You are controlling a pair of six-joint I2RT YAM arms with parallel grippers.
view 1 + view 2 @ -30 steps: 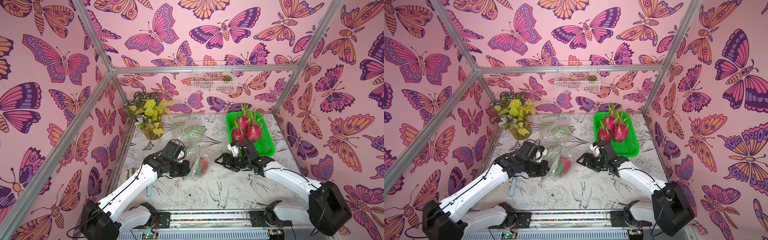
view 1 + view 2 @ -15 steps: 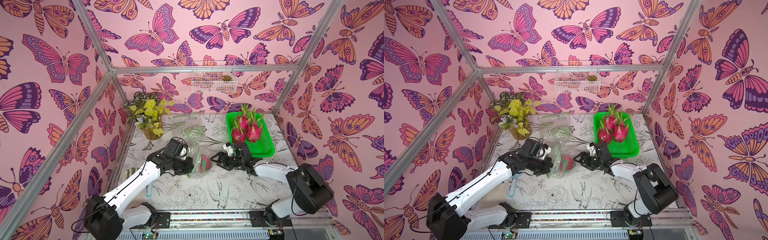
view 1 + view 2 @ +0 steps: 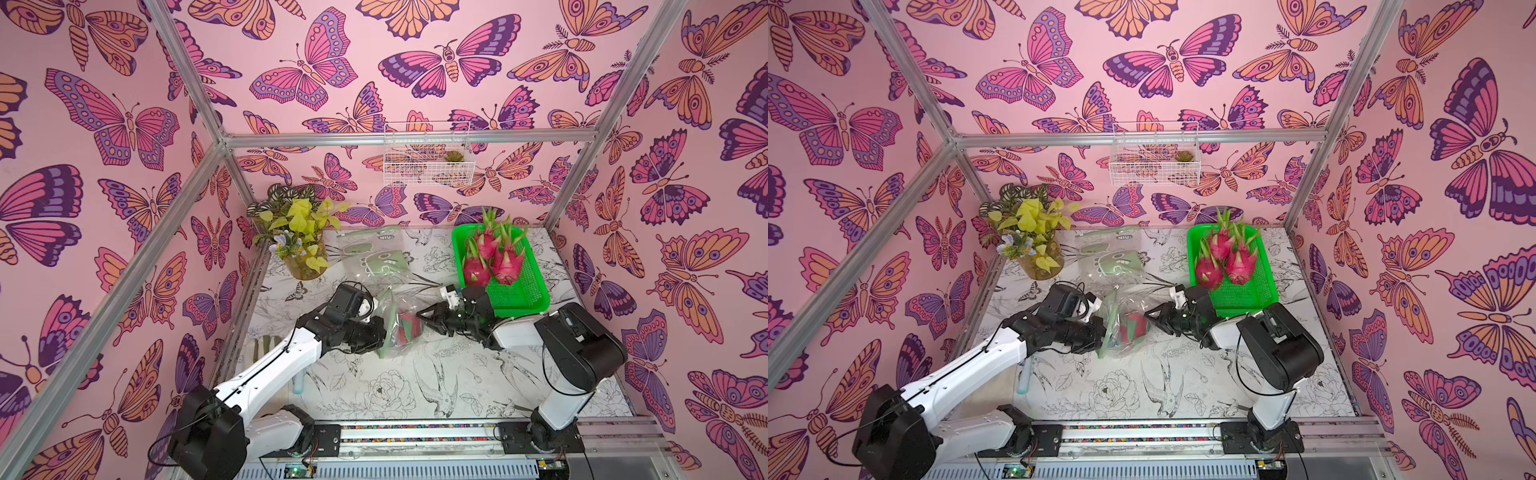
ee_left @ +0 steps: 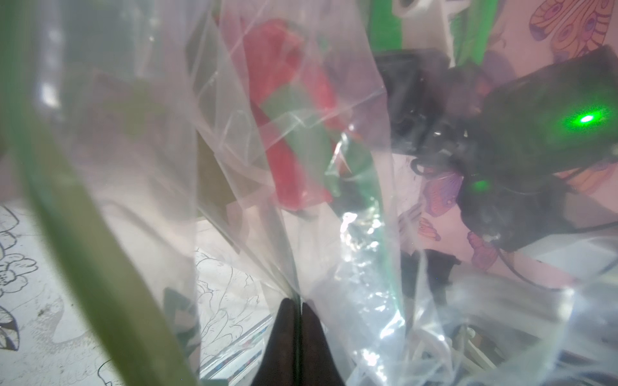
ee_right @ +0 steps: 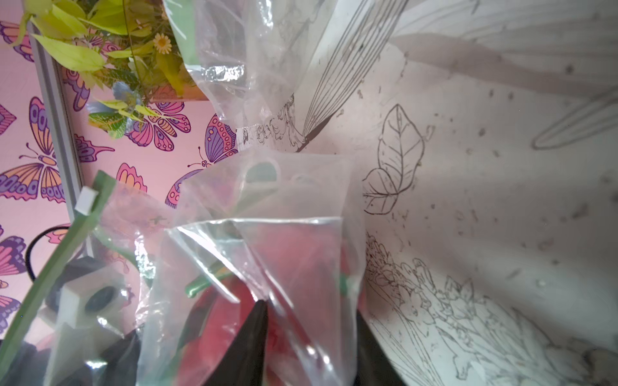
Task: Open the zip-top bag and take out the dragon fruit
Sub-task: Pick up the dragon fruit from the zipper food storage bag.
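Right claw (image 3: 420, 319) moved in from open tabletop (image 3: 374, 386) to the right edge of the zip-top bag (image 3: 392, 332). Its jaws are narrower than a second ago, and the right arm (image 3: 577, 353) has folded in closer. Left claw (image 3: 379, 332) is unchanged, same spot on the bag.

Tabletop is white with line-drawn birds and flowers. Left arm (image 3: 266, 374) reaches in from the front left. Green tray (image 3: 521, 297) sits back right and holds three loose fruits (image 3: 492, 257), magenta, bunched at its far end. Potted plant (image 3: 301, 232) is in the back left corner. Empty clear bags (image 3: 374, 257) lie flat at the back, between plant and tray.

Zip-top bag stands upright mid-tabletop between both claws, green zip strip on the left-claw side. Dragon fruit (image 3: 408, 328), red with green scales, is inside it, seen through the film.

Left claw: fingers together, clamped on bag film. Right claw: in the right wrist view the fingers (image 5: 247, 344) stand apart with film and fruit bulge between them. Can't tell if they pinch it.
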